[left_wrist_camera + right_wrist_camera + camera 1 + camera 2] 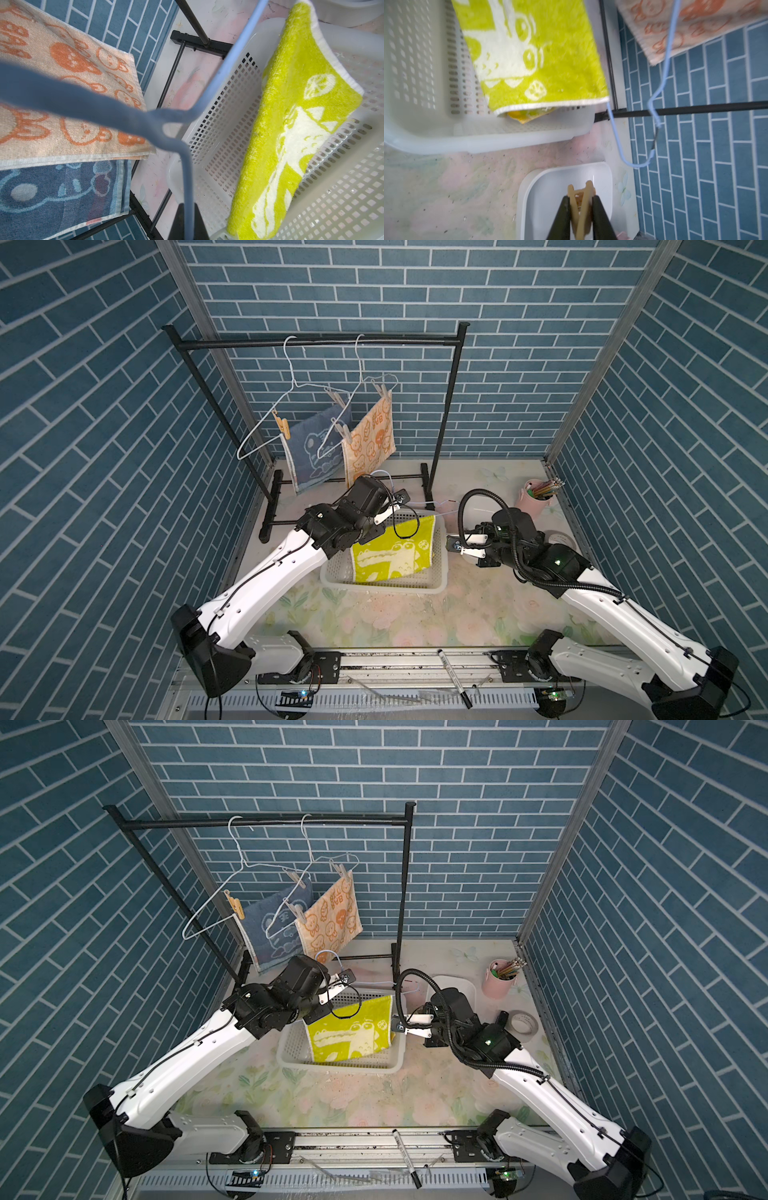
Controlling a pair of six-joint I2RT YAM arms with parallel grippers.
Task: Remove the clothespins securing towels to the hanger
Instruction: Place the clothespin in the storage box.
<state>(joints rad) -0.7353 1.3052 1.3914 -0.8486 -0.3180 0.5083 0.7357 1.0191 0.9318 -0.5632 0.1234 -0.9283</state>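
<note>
1. Gripping the wire of the pale blue hanger (226, 62), the left gripper (184, 209) is closed on it near the table's centre. Its wrist view shows only the dark finger roots, and in both top views the wrist and a cable loop (409, 526) hide the tips.
2. From that hanger the yellow-green towel (390, 556) hangs into the white basket (386, 588). The arm covers the towel's 10 o'clock corner, so I cannot tell whether a pin sits there.
3. At 3 o'clock of the basket, the right gripper (580, 198) is clamped on a tan clothespin (579, 209) whose prong tips stand apart. It is above a white tray (546, 197). This wrist view is blurred.
4. At 12 o'clock the black rack (316, 341) carries two white hangers (254, 434). The blue towel (316, 443) and the orange towel (372, 435) are pinned to them by one amber clothespin (282, 423) and three pale clothespins (384, 393).
5. An orange-yellow scrap (525, 117) peeks from under the yellow-green towel in the basket. Too little of it shows to identify it.
</note>
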